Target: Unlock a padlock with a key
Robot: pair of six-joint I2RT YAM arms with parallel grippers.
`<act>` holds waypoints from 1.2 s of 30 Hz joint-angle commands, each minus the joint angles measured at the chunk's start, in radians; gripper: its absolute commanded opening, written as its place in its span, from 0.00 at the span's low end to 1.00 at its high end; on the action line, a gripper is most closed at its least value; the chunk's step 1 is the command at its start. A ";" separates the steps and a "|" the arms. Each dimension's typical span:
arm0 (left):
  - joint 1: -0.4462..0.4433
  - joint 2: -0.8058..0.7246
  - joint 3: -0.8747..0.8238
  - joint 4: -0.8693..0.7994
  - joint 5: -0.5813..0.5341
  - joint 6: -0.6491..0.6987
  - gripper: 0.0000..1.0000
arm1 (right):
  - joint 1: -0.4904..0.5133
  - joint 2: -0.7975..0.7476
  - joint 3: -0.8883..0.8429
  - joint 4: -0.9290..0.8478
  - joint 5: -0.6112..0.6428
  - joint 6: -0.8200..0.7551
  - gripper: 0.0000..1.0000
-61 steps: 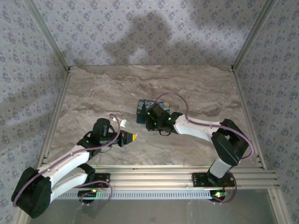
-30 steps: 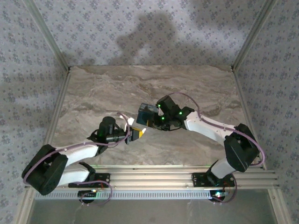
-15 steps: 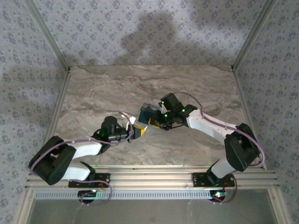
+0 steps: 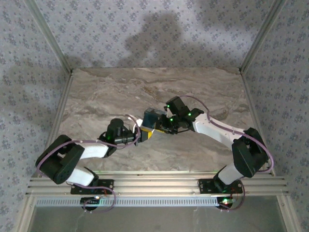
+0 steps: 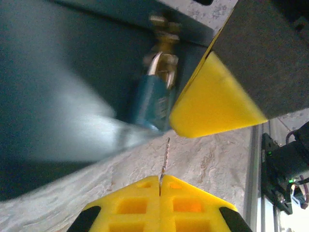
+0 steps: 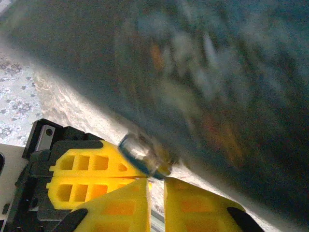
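The small blue padlock [image 5: 153,102] hangs by its brass shackle from the front of the dark painted box [image 4: 152,117]. My left gripper [image 5: 161,178] is shut on the thin metal key [image 5: 165,157], whose tip points up at the padlock's underside a short way below it. One yellow finger [image 5: 212,101] of my right gripper rests against the padlock's right side. In the right wrist view the padlock [image 6: 142,155] sits just past the tips of my right gripper [image 6: 155,182], whose jaws stand a narrow gap apart with nothing between them.
The box rests on the marble table [image 4: 106,96] between the two arms. Behind the padlock the left gripper's yellow fingers [image 6: 91,176] crowd close to my right fingertips. An aluminium rail [image 4: 159,181] runs along the table's near edge, and patterned walls enclose the other sides.
The left gripper has moved right with the key, up to the front of the box. The right gripper has stayed at the box's front and narrowed slightly.
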 commanded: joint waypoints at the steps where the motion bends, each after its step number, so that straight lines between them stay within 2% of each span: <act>1: -0.009 0.014 0.033 0.055 0.026 -0.007 0.00 | 0.001 -0.019 0.022 0.022 -0.016 0.010 0.00; 7: -0.011 0.047 0.048 0.058 0.015 -0.022 0.00 | -0.001 -0.019 0.007 0.031 -0.009 0.011 0.00; 10: -0.011 0.042 0.034 0.019 -0.018 -0.018 0.00 | 0.008 -0.031 0.008 0.004 0.054 -0.014 0.00; 14: -0.011 -0.015 -0.008 -0.105 -0.096 -0.012 0.00 | 0.071 -0.067 0.020 -0.054 0.251 -0.059 0.00; 19: 0.008 -0.168 -0.089 -0.319 -0.221 -0.013 0.00 | 0.235 -0.078 -0.015 -0.036 0.543 -0.015 0.00; 21: 0.023 -0.242 -0.111 -0.408 -0.254 -0.014 0.00 | 0.291 -0.053 -0.033 -0.009 0.603 0.004 0.02; 24: 0.037 -0.371 -0.133 -0.530 -0.286 0.000 0.00 | 0.335 0.022 -0.030 0.007 0.609 0.012 0.02; 28: 0.055 -0.514 -0.141 -0.642 -0.301 0.023 0.00 | 0.343 0.120 -0.014 -0.018 0.605 0.004 0.00; 36: 0.068 -0.582 -0.163 -0.663 -0.286 0.014 0.00 | 0.286 0.161 -0.014 -0.061 0.639 -0.047 0.00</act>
